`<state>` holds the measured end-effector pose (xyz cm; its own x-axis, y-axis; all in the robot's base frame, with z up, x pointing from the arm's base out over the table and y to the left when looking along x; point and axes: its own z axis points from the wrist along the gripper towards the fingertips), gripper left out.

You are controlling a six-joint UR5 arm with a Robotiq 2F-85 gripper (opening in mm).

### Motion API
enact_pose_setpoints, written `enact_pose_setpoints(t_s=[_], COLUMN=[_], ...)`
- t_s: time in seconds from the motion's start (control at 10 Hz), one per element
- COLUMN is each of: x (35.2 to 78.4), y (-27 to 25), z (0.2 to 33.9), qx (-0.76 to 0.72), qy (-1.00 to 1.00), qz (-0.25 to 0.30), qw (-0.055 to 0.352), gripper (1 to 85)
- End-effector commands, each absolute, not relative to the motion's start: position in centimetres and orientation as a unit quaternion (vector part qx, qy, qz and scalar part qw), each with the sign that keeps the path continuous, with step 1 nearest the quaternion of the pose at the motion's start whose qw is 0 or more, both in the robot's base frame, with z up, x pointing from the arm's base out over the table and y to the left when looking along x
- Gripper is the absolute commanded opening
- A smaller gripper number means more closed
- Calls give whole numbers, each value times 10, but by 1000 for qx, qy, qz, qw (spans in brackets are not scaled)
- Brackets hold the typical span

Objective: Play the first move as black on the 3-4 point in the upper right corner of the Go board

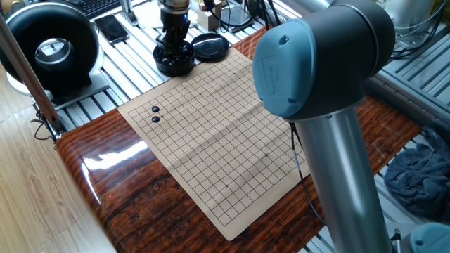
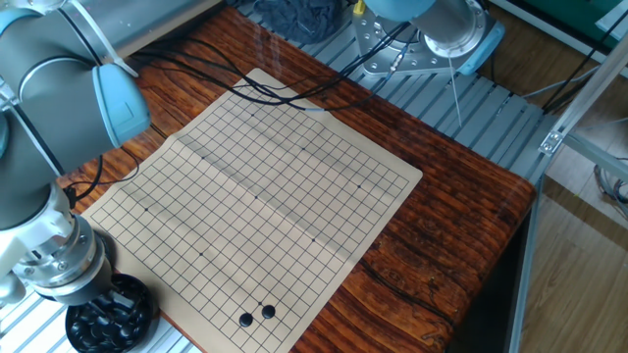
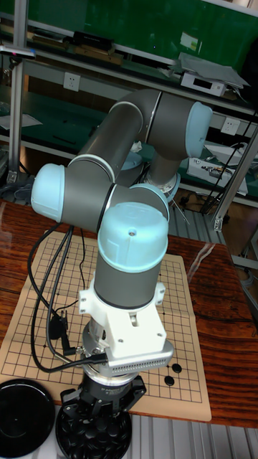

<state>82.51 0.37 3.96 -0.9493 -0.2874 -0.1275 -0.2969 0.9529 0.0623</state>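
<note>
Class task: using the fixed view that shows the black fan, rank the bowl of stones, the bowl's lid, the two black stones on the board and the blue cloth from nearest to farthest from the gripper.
1. Bowl of stones, directly under the gripper.
2. Lid, beside the bowl.
3. Two black stones, near the board's left edge.
4. Blue cloth, far right.
</note>
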Motion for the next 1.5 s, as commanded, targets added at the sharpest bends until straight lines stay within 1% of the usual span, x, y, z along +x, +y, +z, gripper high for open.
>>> enact_pose_setpoints(t_s=[0.0, 0.6, 1.2, 1.4], x=[826, 824, 823, 822], y=[5, 10, 9, 13], z=[40, 35, 33, 34], qx=[-148, -147, -149, -147], qy=[986, 985, 985, 985], qz=[46, 67, 71, 81], qw=[60, 55, 51, 50], gripper=[313, 310, 310, 307])
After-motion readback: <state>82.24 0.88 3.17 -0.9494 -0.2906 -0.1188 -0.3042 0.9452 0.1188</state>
